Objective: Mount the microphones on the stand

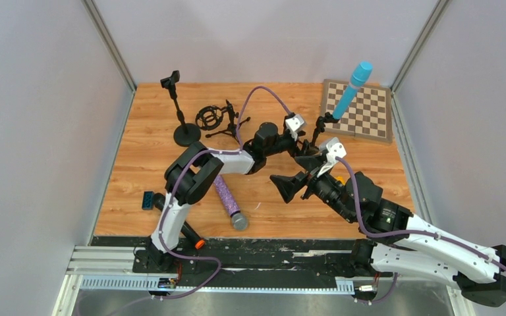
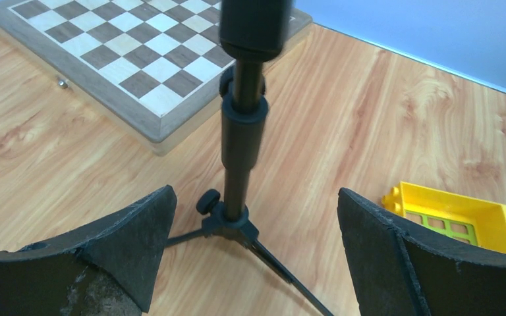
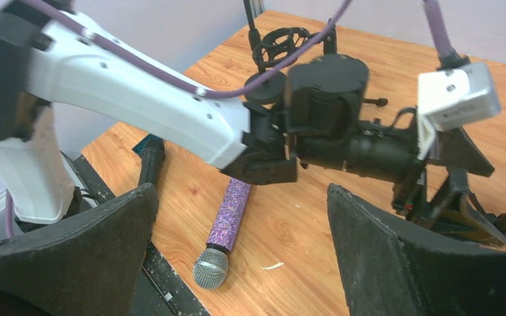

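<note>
The left gripper (image 2: 257,199) is spread wide, one jaw on either side of the slim black tripod stand (image 2: 244,141), and neither touches the pole. The right gripper (image 3: 240,192) is also released and empty, hovering over the middle of the wooden table (image 1: 138,171).

The tripod stands near the far right corner, just beside a wooden chessboard (image 2: 138,59), with a yellow plastic tray near its feet. The plain light-blue stick microphone (image 1: 350,92) sits tilted in its clip.

The glittery purple microphone with a silver mesh head (image 3: 230,214) lies flat near the middle of the near edge. The black microphone with an orange end ring (image 3: 150,163) lies toward the near left corner, partly under the left arm. A black round-base stand (image 1: 184,131) and a black shock-mount stand (image 1: 212,117) are toward the far left corner.

The microphones look rigid and fairly light, and being round they will probably roll if nudged. The glitter should give some grip. The best hold is probably across the mid-body, clear of the mesh head, which leaves the tail free for a clip. The tripod looks light and easy to tip, so steadying its pole seems wise.
</note>
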Robot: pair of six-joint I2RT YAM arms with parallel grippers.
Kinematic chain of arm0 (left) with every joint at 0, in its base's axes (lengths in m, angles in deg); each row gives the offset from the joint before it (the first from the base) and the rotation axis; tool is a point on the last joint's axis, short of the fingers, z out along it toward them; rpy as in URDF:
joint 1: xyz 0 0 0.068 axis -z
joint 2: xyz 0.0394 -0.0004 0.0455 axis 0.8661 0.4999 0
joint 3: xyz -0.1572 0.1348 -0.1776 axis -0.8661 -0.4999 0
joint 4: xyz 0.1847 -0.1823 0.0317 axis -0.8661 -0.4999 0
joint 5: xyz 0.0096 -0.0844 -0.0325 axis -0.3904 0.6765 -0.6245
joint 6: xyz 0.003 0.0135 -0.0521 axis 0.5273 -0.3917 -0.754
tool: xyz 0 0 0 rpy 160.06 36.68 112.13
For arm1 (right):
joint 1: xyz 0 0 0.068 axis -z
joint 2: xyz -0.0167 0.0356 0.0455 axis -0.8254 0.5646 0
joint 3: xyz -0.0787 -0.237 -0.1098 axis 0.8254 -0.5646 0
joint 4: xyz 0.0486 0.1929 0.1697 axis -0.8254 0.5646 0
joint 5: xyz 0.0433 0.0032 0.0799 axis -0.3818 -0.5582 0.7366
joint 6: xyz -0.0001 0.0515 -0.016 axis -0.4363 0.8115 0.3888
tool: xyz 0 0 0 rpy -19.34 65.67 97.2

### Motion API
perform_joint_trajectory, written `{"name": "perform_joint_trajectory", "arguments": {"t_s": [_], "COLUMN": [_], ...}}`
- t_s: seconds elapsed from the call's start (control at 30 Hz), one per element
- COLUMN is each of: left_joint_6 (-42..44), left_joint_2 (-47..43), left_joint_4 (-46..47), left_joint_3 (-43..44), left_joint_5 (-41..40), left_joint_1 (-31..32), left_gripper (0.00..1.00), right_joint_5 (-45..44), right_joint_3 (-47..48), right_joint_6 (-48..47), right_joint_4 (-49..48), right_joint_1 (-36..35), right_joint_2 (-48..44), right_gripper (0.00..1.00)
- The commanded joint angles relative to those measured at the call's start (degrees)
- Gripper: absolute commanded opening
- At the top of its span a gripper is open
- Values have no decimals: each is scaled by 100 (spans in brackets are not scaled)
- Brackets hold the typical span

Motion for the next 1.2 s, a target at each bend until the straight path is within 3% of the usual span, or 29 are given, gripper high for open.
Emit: {"name": "perform_joint_trajectory", "arguments": {"t_s": [0.0,0.4,0.7,0.93,1.17], "left_joint_6": [327,272,-394,-914,-1397], "left_joint_2": [-1159,-3052,-4444,-5132,-6096], "left_joint_4": [619,-536,-2150,-3490,-4775], "left_joint_3": [-591,-2380,-3267,-3548,-3725], "left_joint_5": [-110,-505,-1041,-2190,-2996], "left_joint_1": [3,10,10,-31,-413], "left_gripper": [100,100,100,100,100], "right_joint_5": [-126,425,3340,4326,4426], "right_joint_3": [97,362,388,790,1279], "right_joint_6": [0,-27,793,992,1063], "right_joint_4": [-7,-88,-570,-705,-759], "right_joint_1": [-6,239,2284,2841,2886], "right_joint_2": [79,567,1187,2289,3205], "right_gripper": [99,100,100,100,100]}}
